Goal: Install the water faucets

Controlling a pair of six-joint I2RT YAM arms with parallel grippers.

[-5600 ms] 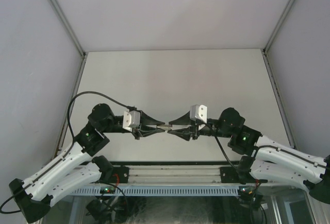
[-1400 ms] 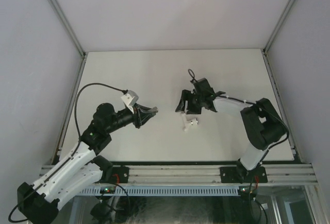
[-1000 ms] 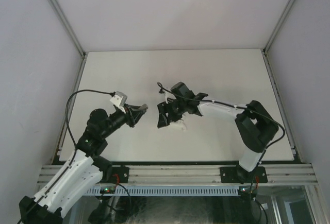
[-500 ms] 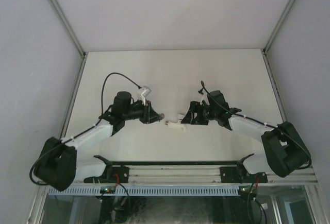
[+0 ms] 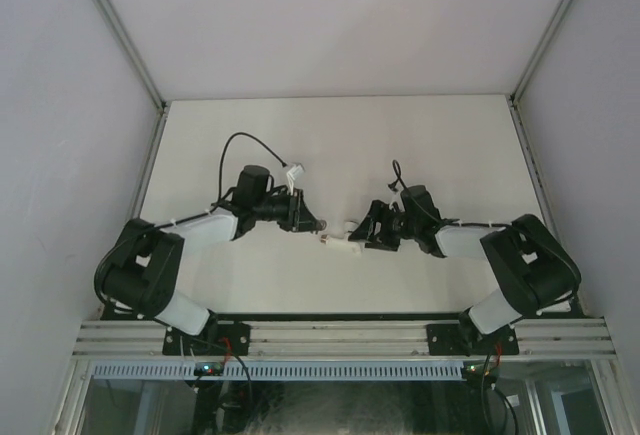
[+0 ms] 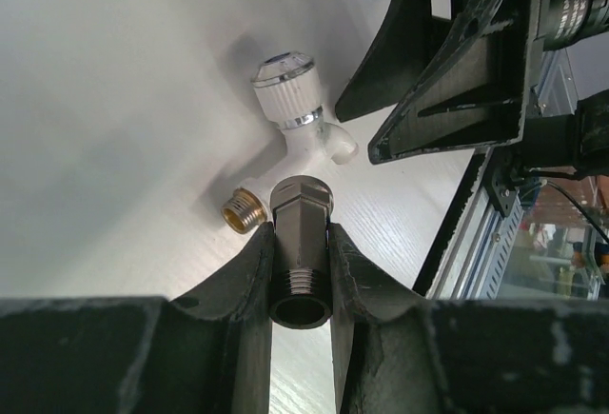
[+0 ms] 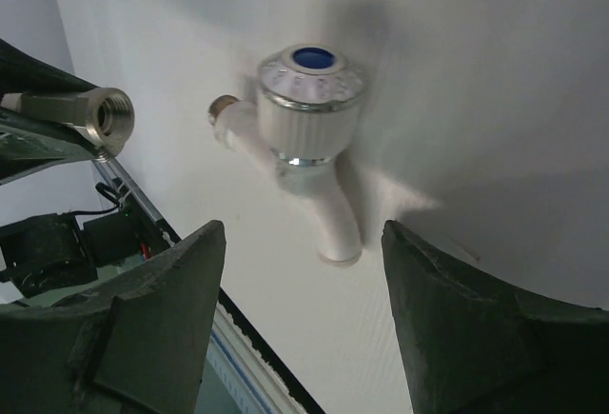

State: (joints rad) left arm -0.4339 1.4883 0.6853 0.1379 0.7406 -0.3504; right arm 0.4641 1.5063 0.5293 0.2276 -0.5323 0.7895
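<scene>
The white elbow tap [image 5: 341, 245] lies loose on the table between the two grippers. In the right wrist view the tap [image 7: 309, 128] shows a ribbed knob with a blue cap, a brass threaded end and its spout towards me. My right gripper [image 7: 303, 233] is open just short of that spout, touching nothing. My left gripper [image 6: 301, 233] is shut on the silver metal fitting [image 6: 301, 243], with the fitting's hex end a little short of the tap's brass end [image 6: 245, 212]. In the top view the left gripper [image 5: 310, 223] and right gripper [image 5: 368, 227] face each other.
The white table [image 5: 330, 145] is walled on three sides. A metal rail [image 5: 340, 337] with the arm bases runs along the near edge. In the left wrist view the right gripper's dark fingers [image 6: 457, 71] hang close beside the tap.
In the last second the left gripper carried the fitting right, up to the tap. The right gripper swung from over the tap to its right side, still open. The tap stayed on the table.
</scene>
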